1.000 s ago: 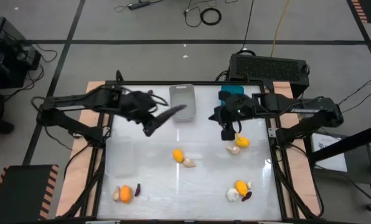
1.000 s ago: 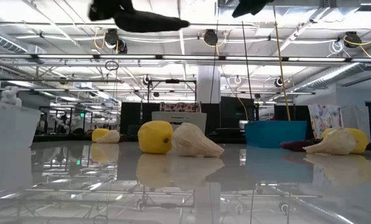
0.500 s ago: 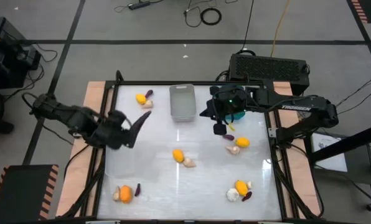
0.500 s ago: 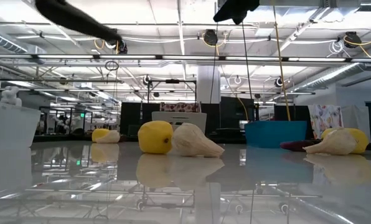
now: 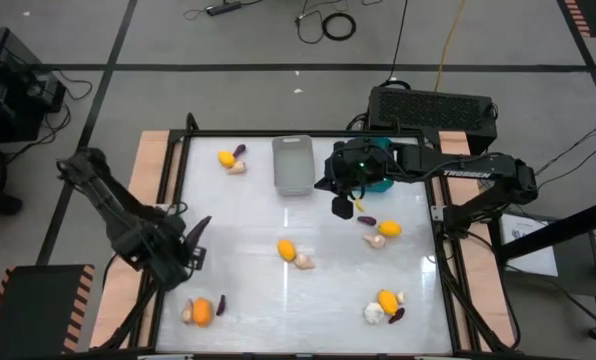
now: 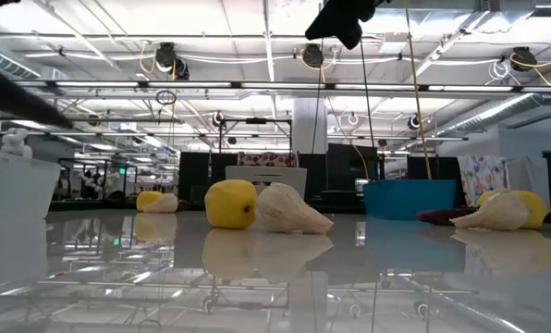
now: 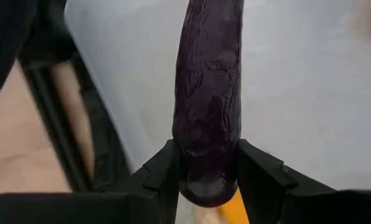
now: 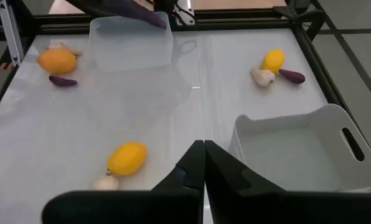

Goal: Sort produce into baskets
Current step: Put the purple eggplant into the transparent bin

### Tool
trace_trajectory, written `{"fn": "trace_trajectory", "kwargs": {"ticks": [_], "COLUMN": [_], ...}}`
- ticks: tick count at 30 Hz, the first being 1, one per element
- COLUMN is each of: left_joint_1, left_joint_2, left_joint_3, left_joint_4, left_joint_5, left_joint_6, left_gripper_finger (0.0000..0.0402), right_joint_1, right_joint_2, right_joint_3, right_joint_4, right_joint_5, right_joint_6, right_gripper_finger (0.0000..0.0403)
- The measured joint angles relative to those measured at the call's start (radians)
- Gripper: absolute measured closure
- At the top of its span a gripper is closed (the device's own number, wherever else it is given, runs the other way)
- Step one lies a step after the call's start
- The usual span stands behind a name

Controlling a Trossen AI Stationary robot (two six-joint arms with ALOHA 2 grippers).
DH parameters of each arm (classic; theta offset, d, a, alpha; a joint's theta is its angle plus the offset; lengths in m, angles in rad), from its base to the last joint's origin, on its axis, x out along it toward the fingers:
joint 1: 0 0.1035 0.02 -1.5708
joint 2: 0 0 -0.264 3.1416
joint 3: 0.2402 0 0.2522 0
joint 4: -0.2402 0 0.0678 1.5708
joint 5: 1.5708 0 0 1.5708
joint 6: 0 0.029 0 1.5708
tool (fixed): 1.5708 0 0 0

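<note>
Gripping a dark purple eggplant [image 7: 208, 106] by its blunt end, the left gripper [image 5: 190, 240] hangs over the left edge of the white table [image 5: 308, 300], above the clear basket [image 8: 131, 42], its two fingers [image 7: 164, 174] pinched tight against the eggplant's sides in the left wrist view. The right gripper [image 5: 342, 207] hovers toward the back of the table, between the light grey basket [image 5: 292, 164] and the teal-blue basket [image 5: 376, 166], its fingers pressed together on nothing, as the right wrist view shows. Loose produce lies scattered across the tabletop: a yellow fruit [image 5: 226, 158] with a pale bulb and a small eggplant near the back left, a second yellow fruit [image 5: 286, 249] touching a garlic bulb [image 5: 303, 261] at the centre, a third yellow fruit [image 5: 389, 228] beside a bulb and an eggplant on the right, an orange fruit [image 5: 201, 312] with a bulb and an eggplant at the front left, and another orange fruit [image 5: 387, 300] with a bulb and an eggplant at the front right. The grey basket appears empty in the right wrist view. A black vented box [image 5: 433, 108] sits on the floor behind the table's right rear corner.
</note>
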Motion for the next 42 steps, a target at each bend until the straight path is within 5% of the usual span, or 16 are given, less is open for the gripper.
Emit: {"fn": "trace_trajectory", "kwargs": {"ticks": [17,33,36,42], "left_joint_1": [-0.046,-0.039,-0.014,0.089], "left_joint_2": [0.127,0.107,0.064,-0.068], "left_joint_3": [-0.088,-0.086,-0.072,-0.062], "left_joint_4": [0.027,0.036,0.038,0.077], "left_joint_5": [0.065,0.077,-0.015,-0.381], "left_joint_6": [-0.05,0.21,0.264,0.447], "left_gripper_finger": [0.0231,0.0144,0.0144,0.0144], "right_joint_1": [-0.021,-0.021,-0.021,-0.019], "right_joint_2": [0.0,0.0,-0.001,-0.001], "right_joint_3": [0.0,0.0,0.0,0.0], "right_joint_4": [0.022,-0.018,-0.11,-0.333], "right_joint_5": [0.006,0.006,0.006,0.005], "right_joint_6": [0.003,0.047,0.101,0.236], "right_gripper_finger": [0.0403,0.0403,0.0403,0.0401]}}
